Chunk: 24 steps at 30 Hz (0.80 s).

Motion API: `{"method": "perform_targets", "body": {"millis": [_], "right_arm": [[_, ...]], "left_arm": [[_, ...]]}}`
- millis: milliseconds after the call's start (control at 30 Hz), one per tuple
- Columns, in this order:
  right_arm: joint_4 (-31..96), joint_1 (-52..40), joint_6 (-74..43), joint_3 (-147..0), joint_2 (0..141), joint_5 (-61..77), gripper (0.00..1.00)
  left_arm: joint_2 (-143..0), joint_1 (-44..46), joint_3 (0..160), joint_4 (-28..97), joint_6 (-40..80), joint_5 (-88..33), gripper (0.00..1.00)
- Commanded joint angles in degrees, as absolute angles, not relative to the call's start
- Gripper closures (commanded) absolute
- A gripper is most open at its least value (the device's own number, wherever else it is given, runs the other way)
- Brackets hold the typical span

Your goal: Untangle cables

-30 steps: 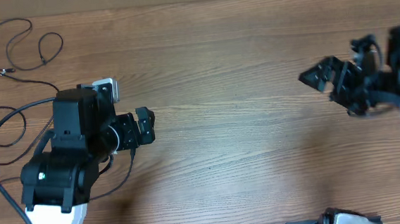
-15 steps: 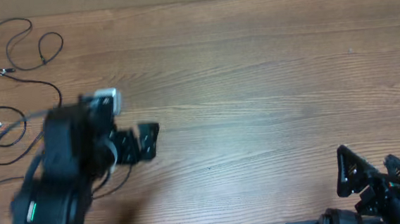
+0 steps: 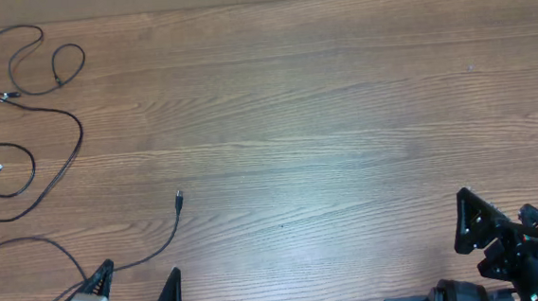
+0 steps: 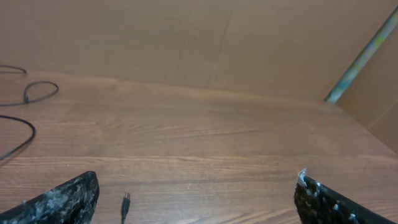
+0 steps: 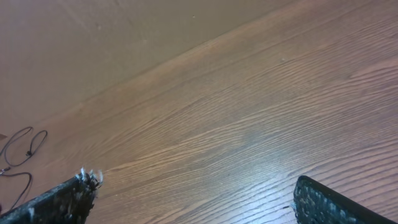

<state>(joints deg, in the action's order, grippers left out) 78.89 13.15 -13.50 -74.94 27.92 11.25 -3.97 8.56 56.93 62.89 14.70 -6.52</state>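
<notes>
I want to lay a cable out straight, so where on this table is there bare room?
The table is bare across the whole middle and right, from the loose plug end over to the right hand. The left edge is crowded with the cables, and one cord runs down toward the left hand.

No writing, label, brand mark, number or sign is legible in any view. The wooden table (image 3: 324, 118) shows only plain grain, and the thin black cables (image 3: 80, 140) carry no markings that can be read.
</notes>
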Motion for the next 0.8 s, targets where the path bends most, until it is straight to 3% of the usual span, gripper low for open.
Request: {"method": "perform_targets", "body": {"millis": [0, 333, 767], "right_arm": [[78.6, 13.5, -13.7, -74.6, 27.9, 10.5, 0.0], [78.6, 13.5, -13.7, -74.6, 27.9, 10.5, 0.0], [79.6, 13.5, -13.5, -74.6, 27.9, 10.5, 0.0]], "left_arm": [[-3.0, 8.7, 56.1, 63.9, 15.4, -4.9, 0.0], [-3.0, 8.6, 56.0, 76.5, 15.8, -5.0, 0.0], [-3.0, 8.7, 56.0, 77.8, 16.8, -5.8, 0.0]]}}
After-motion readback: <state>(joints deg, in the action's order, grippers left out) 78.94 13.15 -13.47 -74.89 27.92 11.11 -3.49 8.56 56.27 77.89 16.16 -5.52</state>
